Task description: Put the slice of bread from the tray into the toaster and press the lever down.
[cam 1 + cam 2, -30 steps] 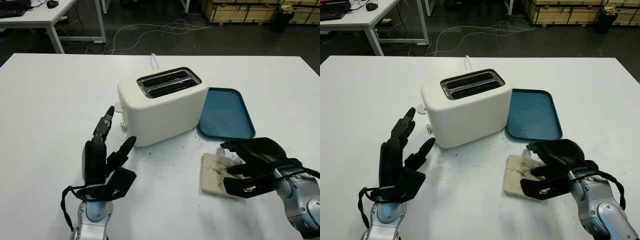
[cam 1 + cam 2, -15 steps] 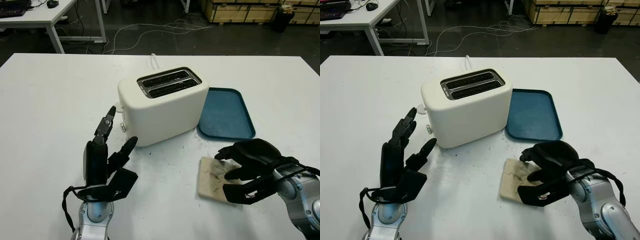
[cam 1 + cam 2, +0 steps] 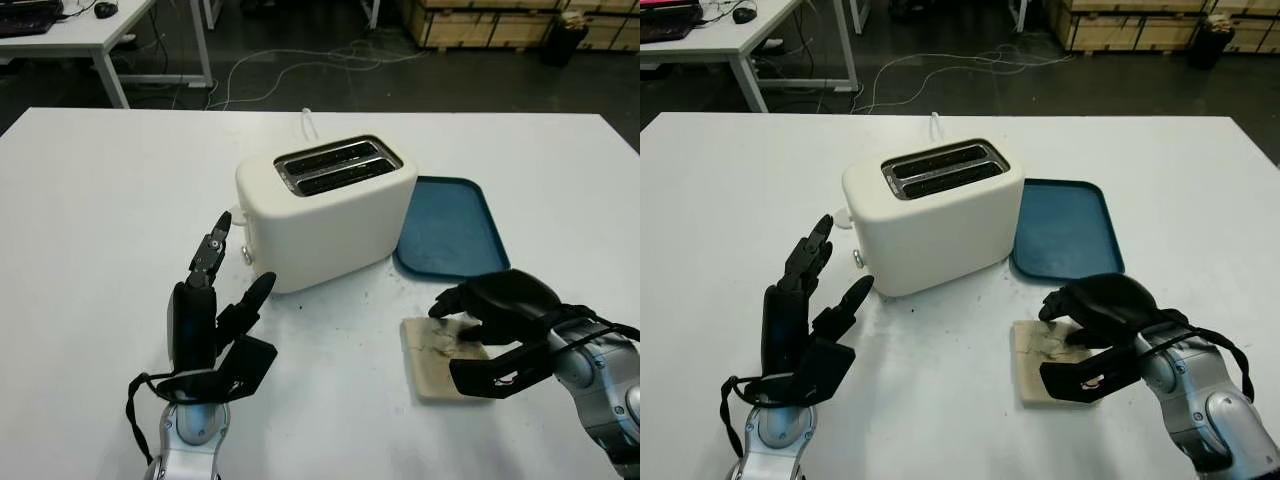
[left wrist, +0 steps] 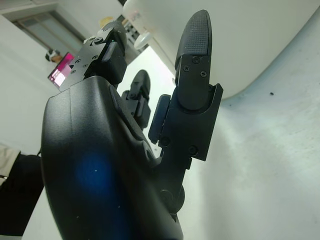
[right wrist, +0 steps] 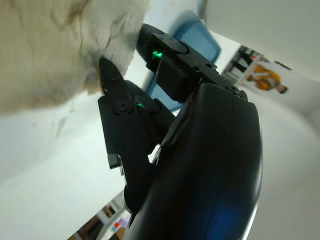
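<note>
Oddly, the pale, cracked square slice of bread lies flat on the white counter, just off the near edge of the empty blue plastic tray, not on it. The black right hand arches over the slice's right half, fingers curled down onto its top and thumb low along the near edge, so it seems to be working for a pinch on a thing that offers no raised edge; whether it truly grips yet, I cannot tell. The cream two-slot toaster stands just left of the tray, slots open upward, its lever knob on the end facing the black left hand. That hand holds nothing, fingers extended and pointing up toward the toaster, close to the lever end, probably waiting to press. Bare counter lies all round the slice, and the way up and left to the slots looks free. Lifting one edge first would likely help.
</note>
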Action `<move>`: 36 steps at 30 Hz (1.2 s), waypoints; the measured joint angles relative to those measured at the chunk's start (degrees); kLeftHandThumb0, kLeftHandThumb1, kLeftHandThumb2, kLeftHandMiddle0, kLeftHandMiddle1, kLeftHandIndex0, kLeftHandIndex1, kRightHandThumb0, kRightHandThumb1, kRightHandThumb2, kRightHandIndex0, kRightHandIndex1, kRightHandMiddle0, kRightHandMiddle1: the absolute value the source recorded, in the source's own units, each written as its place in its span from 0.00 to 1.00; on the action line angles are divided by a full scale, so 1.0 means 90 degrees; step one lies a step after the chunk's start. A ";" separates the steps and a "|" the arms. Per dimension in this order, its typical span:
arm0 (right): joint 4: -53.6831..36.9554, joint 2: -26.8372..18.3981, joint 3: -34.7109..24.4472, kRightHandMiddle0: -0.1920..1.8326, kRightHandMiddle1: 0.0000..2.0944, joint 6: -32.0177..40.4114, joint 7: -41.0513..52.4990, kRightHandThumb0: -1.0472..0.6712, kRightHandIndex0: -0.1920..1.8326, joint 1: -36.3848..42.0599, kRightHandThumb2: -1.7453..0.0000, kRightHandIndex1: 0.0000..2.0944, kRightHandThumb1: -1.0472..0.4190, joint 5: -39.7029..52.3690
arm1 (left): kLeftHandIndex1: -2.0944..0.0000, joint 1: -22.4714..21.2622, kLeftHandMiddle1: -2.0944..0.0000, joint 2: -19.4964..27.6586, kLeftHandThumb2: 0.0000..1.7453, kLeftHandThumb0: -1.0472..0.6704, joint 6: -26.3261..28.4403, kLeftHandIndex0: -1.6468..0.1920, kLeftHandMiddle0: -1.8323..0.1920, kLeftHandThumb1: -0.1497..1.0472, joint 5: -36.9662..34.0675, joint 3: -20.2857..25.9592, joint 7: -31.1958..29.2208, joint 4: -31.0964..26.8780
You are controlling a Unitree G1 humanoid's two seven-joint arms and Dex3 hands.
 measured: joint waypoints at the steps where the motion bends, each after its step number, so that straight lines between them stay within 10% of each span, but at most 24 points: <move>1: 0.0181 -0.0016 0.0037 0.66 0.09 -0.0197 -0.0326 0.64 0.42 -0.0010 1.00 0.69 0.12 -0.0007 | 1.00 0.0002 1.00 0.0000 0.14 0.24 0.0000 0.72 0.69 0.89 0.0000 0.0000 0.0001 -0.0001; 5: 0.0681 -0.0059 0.0195 0.46 0.43 -0.0612 -0.1115 0.70 0.35 -0.0089 1.00 0.80 0.13 -0.0047 | 1.00 0.0005 1.00 0.0000 0.14 0.24 0.0000 0.72 0.69 0.89 0.0003 -0.0005 0.0019 -0.0001; 9: 0.0738 -0.0064 0.0195 0.57 0.13 -0.0620 -0.1146 0.71 0.43 -0.0103 1.00 0.64 0.11 0.0035 | 1.00 0.0010 1.00 0.0000 0.14 0.24 0.0000 0.72 0.69 0.89 0.0005 -0.0010 0.0020 -0.0001; 15: 0.0769 -0.0064 0.0060 0.61 0.01 -0.0692 -0.1095 0.74 0.53 0.0007 0.99 0.39 0.09 0.0598 | 1.00 0.0022 1.00 -0.0011 0.13 0.24 0.0001 0.72 0.69 0.89 -0.0002 -0.0012 0.0019 -0.0004; 19: 0.0768 -0.0064 0.0019 0.65 0.04 -0.0727 -0.1037 0.78 0.39 -0.0001 0.99 0.71 0.09 0.0789 | 1.00 0.0023 1.00 -0.0012 0.13 0.24 0.0001 0.72 0.69 0.89 -0.0026 -0.0009 0.0017 -0.0003; 25: 0.0868 -0.0014 -0.0093 0.67 0.06 -0.1068 -0.1273 0.84 0.40 0.0012 0.99 0.79 0.10 0.1082 | 1.00 0.0022 1.00 -0.0010 0.14 0.24 0.0001 0.72 0.69 0.89 -0.0035 -0.0004 0.0017 -0.0003; 29: 0.1120 0.0229 -0.0237 0.34 0.74 -0.1439 -0.1632 0.88 0.37 -0.0014 0.98 0.83 0.09 0.1408 | 1.00 0.0020 1.00 -0.0009 0.13 0.24 0.0001 0.72 0.69 0.89 -0.0034 0.0016 0.0017 -0.0002; 36: 0.1138 0.0376 -0.0757 0.32 0.83 -0.1782 -0.1613 0.97 0.43 -0.0562 0.95 0.83 0.09 0.2397 | 1.00 0.0017 1.00 0.0007 0.13 0.24 -0.0001 0.72 0.69 0.89 -0.0047 0.0025 0.0017 -0.0002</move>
